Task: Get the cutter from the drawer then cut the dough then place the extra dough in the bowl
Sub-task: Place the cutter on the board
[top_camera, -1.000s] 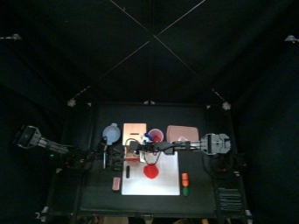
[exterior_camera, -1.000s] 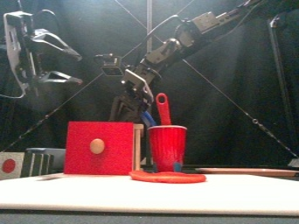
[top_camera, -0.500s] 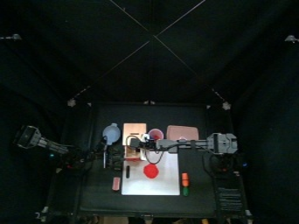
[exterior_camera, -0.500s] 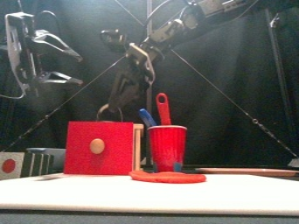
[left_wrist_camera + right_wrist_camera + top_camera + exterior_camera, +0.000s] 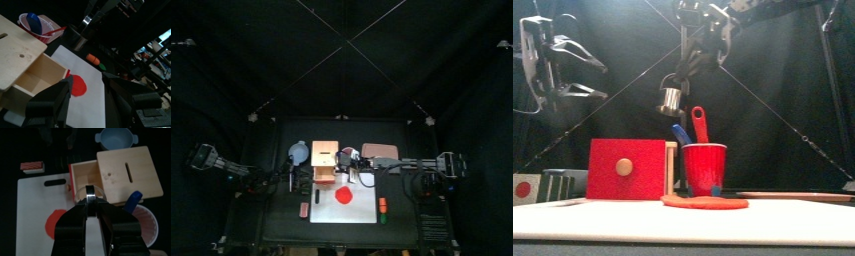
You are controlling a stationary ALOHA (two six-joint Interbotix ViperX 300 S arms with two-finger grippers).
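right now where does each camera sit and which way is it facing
Top view: high above, looking down on the table; an arm enters from each side.
Front view: table height, front edge, looking level at wooden box, red cup, dough; left gripper upper left, right gripper dangling the cutter.
Left wrist view: on the left arm, facing the open drawer; own open jaws.
Right wrist view: above the box, facing down; own jaws shut on the cutter.
Both wrist views share box, cup, dough.
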